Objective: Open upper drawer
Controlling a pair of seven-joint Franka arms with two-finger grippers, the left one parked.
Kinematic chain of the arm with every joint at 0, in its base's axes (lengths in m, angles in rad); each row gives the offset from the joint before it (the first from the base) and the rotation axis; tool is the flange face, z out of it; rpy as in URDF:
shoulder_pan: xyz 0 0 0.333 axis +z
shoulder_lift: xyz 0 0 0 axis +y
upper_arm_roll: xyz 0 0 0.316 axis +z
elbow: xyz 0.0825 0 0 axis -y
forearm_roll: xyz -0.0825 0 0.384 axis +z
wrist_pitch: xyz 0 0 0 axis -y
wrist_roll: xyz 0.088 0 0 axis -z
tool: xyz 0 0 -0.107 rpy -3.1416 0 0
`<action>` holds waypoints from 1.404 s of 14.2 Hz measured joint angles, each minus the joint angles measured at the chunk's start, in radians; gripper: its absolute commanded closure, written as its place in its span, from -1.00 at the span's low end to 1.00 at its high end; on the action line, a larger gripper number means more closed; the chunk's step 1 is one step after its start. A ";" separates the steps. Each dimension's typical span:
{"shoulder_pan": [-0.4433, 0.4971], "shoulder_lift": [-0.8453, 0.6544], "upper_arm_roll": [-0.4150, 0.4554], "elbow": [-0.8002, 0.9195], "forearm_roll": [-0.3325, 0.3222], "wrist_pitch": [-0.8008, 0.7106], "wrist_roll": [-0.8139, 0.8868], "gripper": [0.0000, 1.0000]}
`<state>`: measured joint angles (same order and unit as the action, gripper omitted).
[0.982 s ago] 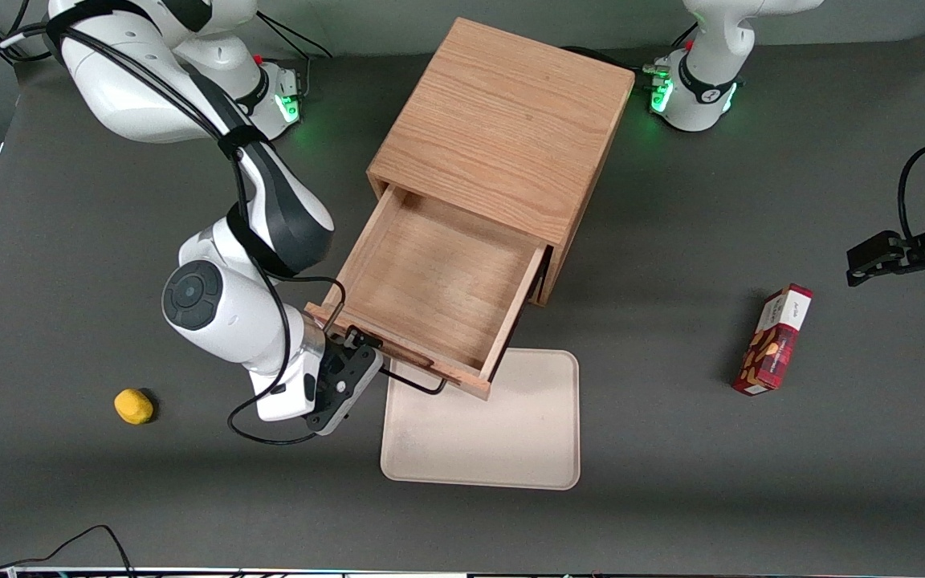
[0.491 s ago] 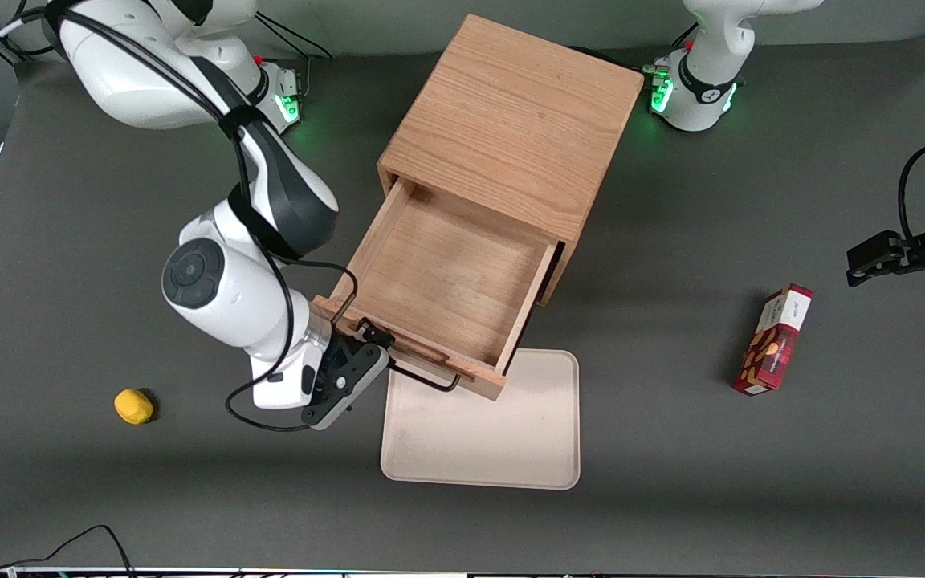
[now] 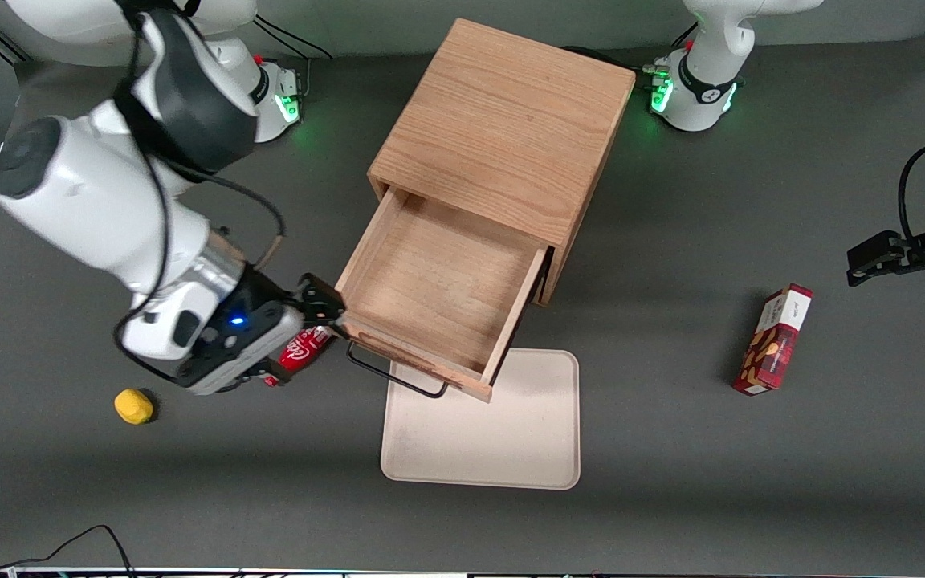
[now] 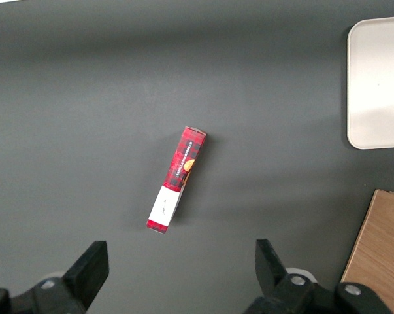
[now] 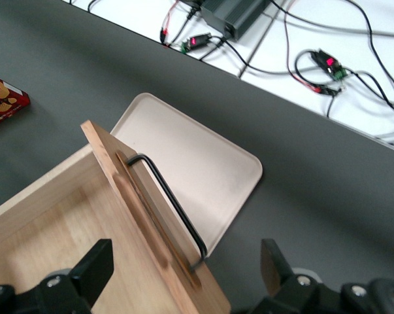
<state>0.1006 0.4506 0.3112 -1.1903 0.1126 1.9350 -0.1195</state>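
Oak all over, the upper drawer (image 3: 438, 301) stands pulled well out of the cabinet (image 3: 503, 136), its black wire handle (image 3: 394, 377) overhanging the beige tray (image 3: 503, 433). The gripper (image 3: 319, 309) hovers just beside the drawer's front corner, fingers spread apart and holding nothing, with a red bottle (image 3: 302, 352) directly beneath it.
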 measured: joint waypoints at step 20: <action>-0.131 -0.564 -0.329 -0.403 -0.155 -0.183 0.025 -1.00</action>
<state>-0.0305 -0.1131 -0.0180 -1.5937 -0.0427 1.7522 -0.0945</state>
